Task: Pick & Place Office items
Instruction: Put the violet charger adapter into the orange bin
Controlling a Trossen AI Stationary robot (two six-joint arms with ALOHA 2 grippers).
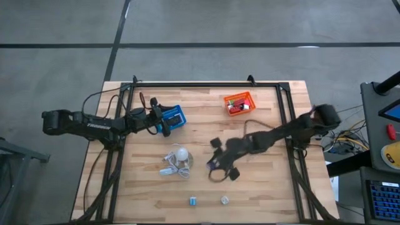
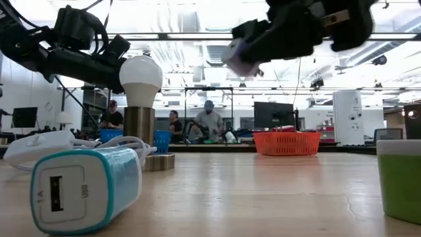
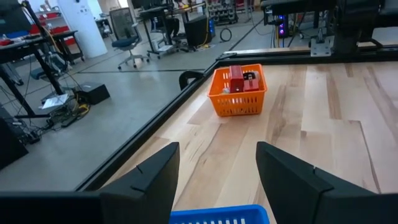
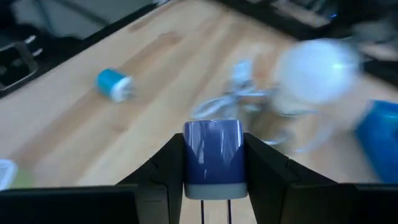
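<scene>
High view: the right gripper (image 1: pixel 215 164) hangs over the middle of the desk (image 1: pixel 269 194), just beside the white bulb (image 1: pixel 181 152), with a small bluish block pinched at its tip. The left gripper (image 1: pixel 164 120) sits over the blue basket (image 1: pixel 175 116) toward the left edge. The orange basket (image 1: pixel 240 103) stands near the far edge; a teal charger (image 1: pixel 193 200) and a pale cube (image 1: pixel 224 200) lie near the near edge.

Low view: the teal charger (image 2: pixel 85 187) lies close on the desk, the bulb (image 2: pixel 140 74) behind it.

Left wrist view: the left fingers (image 3: pixel 155 169) stand well apart, holding nothing, above the blue basket rim (image 3: pixel 221 216).

Right wrist view: the blue block (image 4: pixel 213 155) sits squarely between the right fingers (image 4: pixel 166 167), clamped on both sides.
</scene>
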